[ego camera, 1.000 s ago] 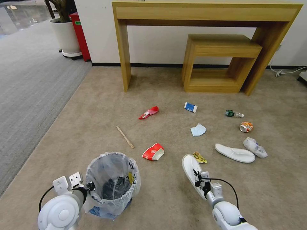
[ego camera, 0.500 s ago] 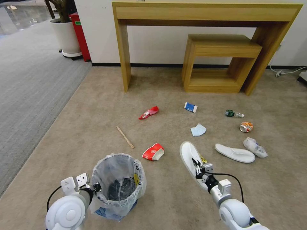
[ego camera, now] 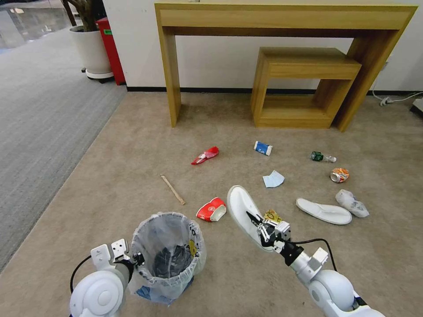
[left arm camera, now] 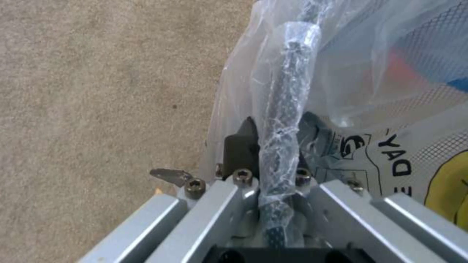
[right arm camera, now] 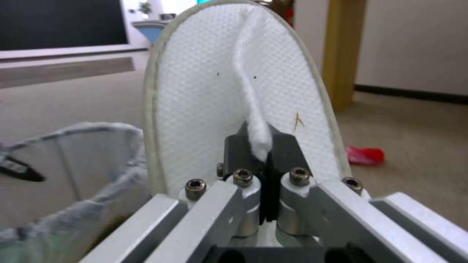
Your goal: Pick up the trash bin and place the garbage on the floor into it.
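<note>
The trash bin (ego camera: 167,253), lined with a crinkled clear bag, is near me on the left; my left gripper (ego camera: 136,259) is shut on its rim (left arm camera: 283,109). My right gripper (ego camera: 261,228) is shut on a white slipper (ego camera: 241,210), held tilted above the beige floor (ego camera: 132,145) just right of the bin. In the right wrist view the fingers (right arm camera: 283,146) pinch the slipper's strap (right arm camera: 258,131). A red wrapper (ego camera: 211,209), flat red cup (ego camera: 205,155), stick (ego camera: 172,189), blue-white cup (ego camera: 262,148), mask (ego camera: 273,179), yellow wrapper (ego camera: 273,215), second slipper (ego camera: 324,211), wad (ego camera: 351,203), can (ego camera: 339,175) and bottle (ego camera: 321,156) lie around.
A tall wooden console (ego camera: 282,17) with a lower wooden bench (ego camera: 308,66) under it stands against the far wall. Grey ribbed carpet (ego camera: 39,114) runs along the left, with a white planter (ego camera: 91,48) and a red box (ego camera: 110,48) at its far end. A cable (ego camera: 396,99) lies far right.
My right gripper has lifted the slipper off the floor and carried it left towards the bin. The left gripper and the bin have shifted a little to the right.
</note>
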Motion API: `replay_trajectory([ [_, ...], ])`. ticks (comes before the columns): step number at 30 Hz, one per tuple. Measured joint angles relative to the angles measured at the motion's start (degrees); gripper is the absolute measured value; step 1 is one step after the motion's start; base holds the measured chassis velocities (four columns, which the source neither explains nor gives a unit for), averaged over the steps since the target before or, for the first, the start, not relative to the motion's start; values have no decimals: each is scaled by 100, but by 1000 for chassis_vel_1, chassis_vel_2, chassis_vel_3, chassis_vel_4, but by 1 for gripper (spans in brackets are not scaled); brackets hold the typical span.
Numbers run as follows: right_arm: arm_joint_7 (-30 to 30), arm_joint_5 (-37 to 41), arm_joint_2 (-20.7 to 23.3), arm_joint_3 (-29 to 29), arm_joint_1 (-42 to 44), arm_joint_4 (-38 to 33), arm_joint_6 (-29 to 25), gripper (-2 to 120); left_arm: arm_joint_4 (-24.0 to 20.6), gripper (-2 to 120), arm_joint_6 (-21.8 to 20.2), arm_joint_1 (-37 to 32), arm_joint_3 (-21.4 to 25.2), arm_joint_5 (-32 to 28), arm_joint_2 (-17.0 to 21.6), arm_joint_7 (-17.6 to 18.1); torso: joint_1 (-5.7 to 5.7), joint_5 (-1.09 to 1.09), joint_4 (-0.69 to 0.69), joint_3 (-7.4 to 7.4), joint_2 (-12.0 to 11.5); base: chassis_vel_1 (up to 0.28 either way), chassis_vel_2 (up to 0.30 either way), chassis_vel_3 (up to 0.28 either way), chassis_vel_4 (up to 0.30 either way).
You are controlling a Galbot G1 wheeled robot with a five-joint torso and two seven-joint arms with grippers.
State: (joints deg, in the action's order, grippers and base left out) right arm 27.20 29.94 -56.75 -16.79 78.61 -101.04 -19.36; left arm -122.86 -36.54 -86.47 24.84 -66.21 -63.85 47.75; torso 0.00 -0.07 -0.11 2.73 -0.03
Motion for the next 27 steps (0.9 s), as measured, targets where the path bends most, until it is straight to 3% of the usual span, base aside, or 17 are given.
replay_trajectory([
  [11, 769, 171, 312, 42, -131, -211, -164, 0, 66, 0, 9, 56, -310, 214, 76, -32, 0, 2, 1, -1, 2, 0, 0, 0, 0],
  [27, 750, 730, 461, 647, -862, -428, -183, 0, 125, 0, 16, 114, -797, 526, 24, -75, -1, 2, 1, 0, 2, 0, 0, 0, 0],
])
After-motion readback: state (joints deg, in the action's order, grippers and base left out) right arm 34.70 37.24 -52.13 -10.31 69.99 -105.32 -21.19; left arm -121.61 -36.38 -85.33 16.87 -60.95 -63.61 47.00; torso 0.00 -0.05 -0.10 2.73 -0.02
